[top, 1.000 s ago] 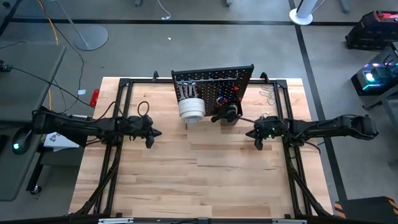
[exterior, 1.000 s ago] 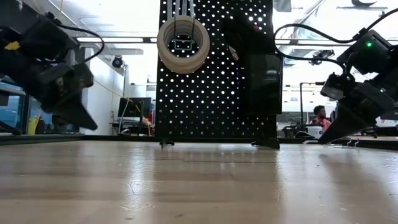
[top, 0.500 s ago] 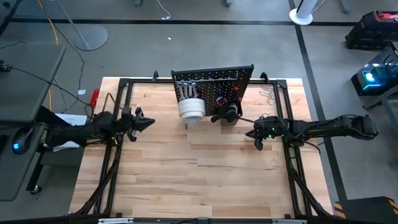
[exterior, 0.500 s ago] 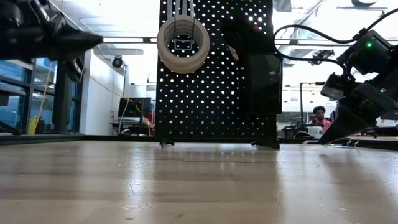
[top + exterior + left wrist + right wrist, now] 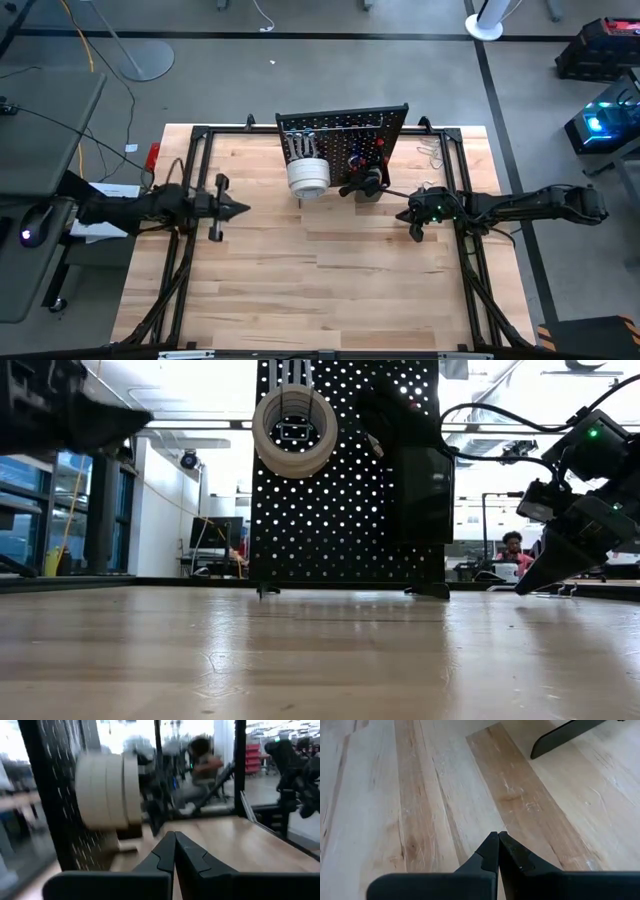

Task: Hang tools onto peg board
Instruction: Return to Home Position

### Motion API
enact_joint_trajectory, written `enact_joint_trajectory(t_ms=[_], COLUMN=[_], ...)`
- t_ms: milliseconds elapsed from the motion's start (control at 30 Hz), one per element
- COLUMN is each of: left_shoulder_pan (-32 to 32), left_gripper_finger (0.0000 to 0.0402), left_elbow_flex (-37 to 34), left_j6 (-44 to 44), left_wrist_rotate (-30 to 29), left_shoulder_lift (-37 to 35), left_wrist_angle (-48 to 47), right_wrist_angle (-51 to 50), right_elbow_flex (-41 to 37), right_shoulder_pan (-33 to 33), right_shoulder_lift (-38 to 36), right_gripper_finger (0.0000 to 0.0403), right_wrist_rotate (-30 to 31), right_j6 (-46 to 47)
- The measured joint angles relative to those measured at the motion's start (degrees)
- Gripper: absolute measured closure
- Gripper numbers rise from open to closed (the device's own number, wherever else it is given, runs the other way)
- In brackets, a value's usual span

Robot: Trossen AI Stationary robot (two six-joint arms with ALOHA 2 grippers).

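Peg board (image 5: 345, 128) stands upright on the surface (image 5: 320, 280), beyond and between both tools, with white tape rolls (image 5: 308, 176) and a black bin (image 5: 368, 186) hanging on its face. The left tool (image 5: 240, 209) and the right tool (image 5: 417, 232) are both pinched closed, holding nothing, apart from the board.

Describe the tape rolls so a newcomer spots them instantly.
In the high view, find the black peg board standing at the top-middle of the wooden table. The tape rolls hang on its left half: the only white ring, beside a black bundle.
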Motion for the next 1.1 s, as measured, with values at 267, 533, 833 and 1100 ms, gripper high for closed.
enact_joint_trajectory(t_ms=[267,533,833,1100], left_shoulder_pan=[3.2,4.9,4.5,4.5], left_gripper_finger=[0.0402,0.0402,0.0402,0.0402], left_elbow_flex=[0.0,0.0,0.0,0.0], left_j6=[-1.0,-0.7,-0.7,-0.7], left_wrist_rotate=[0.8,-0.3,-0.3,-0.3], left_shoulder_lift=[0.0,0.0,1.3,1.3], left_wrist_angle=[-6.1,-6.0,-6.1,-6.1], right_wrist_angle=[0.0,0.0,0.0,-0.3], right_elbow_flex=[0.0,0.0,0.0,0.1], right_shoulder_pan=[0.0,0.0,0.0,1.5], right_shoulder_lift=[0.0,0.1,0.0,-3.7], right_gripper_finger=[0.0402,0.0402,0.0402,0.0402], right_wrist_rotate=[0.0,0.0,0.0,1.0], right_j6=[0.0,0.0,0.0,0.0])
